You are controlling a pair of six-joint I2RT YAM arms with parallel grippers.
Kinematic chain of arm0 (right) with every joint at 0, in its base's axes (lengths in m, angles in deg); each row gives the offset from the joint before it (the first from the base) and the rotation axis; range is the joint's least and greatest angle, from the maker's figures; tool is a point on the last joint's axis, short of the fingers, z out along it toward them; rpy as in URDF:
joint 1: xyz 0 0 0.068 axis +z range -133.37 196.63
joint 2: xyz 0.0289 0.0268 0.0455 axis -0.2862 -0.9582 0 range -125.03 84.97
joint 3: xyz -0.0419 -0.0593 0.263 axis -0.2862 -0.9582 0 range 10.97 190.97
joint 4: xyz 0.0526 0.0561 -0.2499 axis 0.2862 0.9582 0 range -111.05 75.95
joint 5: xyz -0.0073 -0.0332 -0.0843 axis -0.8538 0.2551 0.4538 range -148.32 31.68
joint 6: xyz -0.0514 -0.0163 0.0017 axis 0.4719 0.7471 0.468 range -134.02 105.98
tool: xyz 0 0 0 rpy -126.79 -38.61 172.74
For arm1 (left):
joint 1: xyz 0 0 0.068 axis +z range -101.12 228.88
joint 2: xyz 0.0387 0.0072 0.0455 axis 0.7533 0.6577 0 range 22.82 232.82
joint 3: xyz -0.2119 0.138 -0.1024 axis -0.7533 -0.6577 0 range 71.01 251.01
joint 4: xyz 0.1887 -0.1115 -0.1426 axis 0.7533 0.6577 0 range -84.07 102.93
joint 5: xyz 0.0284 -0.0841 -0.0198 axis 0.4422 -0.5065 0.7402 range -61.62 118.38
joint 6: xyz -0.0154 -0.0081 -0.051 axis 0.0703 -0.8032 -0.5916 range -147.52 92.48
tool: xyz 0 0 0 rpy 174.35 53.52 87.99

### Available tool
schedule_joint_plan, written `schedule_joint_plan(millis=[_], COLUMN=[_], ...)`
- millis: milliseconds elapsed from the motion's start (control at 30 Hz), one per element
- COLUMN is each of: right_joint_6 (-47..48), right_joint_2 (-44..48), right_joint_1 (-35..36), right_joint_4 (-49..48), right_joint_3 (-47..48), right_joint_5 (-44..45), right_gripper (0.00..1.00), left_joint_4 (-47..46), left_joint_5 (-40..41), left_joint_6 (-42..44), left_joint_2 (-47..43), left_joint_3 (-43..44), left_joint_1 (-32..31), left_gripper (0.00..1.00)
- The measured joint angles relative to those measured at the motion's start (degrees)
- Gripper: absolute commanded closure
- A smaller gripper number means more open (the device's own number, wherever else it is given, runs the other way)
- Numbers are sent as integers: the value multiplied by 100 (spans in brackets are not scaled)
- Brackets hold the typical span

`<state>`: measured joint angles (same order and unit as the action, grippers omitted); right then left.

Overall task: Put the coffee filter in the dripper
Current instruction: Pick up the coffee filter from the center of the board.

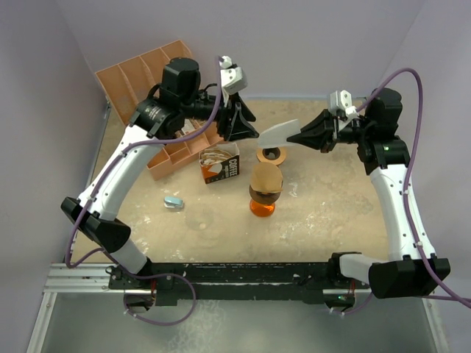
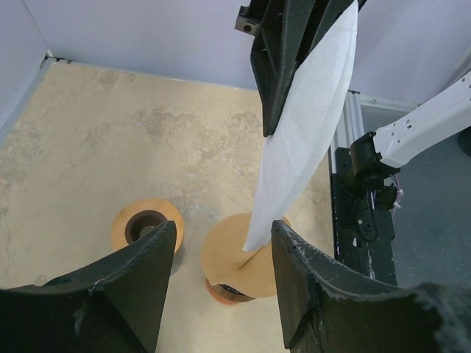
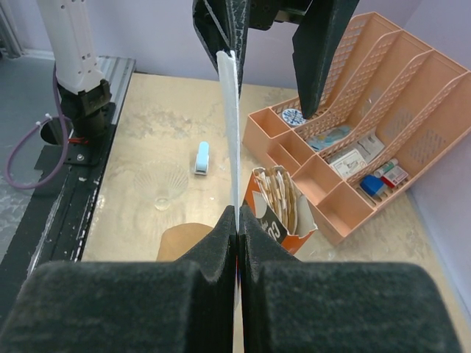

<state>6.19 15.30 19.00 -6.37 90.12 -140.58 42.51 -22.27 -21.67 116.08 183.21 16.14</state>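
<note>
My right gripper (image 1: 294, 137) is shut on a white paper coffee filter (image 1: 278, 133) and holds it in the air over the middle of the table. In the right wrist view the filter (image 3: 232, 125) shows edge-on, pinched between the closed fingertips (image 3: 237, 213). My left gripper (image 1: 246, 131) is open just left of it. In the left wrist view the filter's free tip (image 2: 305, 132) hangs between its spread fingers (image 2: 223, 228) without touching them. A clear glass dripper (image 1: 200, 218) stands on the table at the near left, away from both grippers.
A brown filter (image 1: 266, 179) sits on an orange vessel (image 1: 263, 207) at mid-table. A wooden ring (image 1: 272, 154) lies behind it. An open box of filters (image 1: 221, 163), a small blue object (image 1: 173, 201) and an orange organizer (image 1: 158, 81) are at the left.
</note>
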Motion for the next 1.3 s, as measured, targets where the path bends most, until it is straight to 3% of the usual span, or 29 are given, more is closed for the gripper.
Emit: schedule_joint_plan(millis=[700, 1300], right_joint_6=[-334, -627], right_joint_2=[4, 33], right_joint_1=[0, 0], right_joint_4=[-269, -588], right_joint_3=[-90, -166], right_joint_5=[-24, -286], right_gripper=[100, 100], left_joint_4=[-225, -1978], left_joint_5=[31, -190], left_joint_6=[-175, -1910], left_joint_2=[175, 179], left_joint_3=[-2, -796], left_joint_1=[-264, -295], left_gripper=[52, 56])
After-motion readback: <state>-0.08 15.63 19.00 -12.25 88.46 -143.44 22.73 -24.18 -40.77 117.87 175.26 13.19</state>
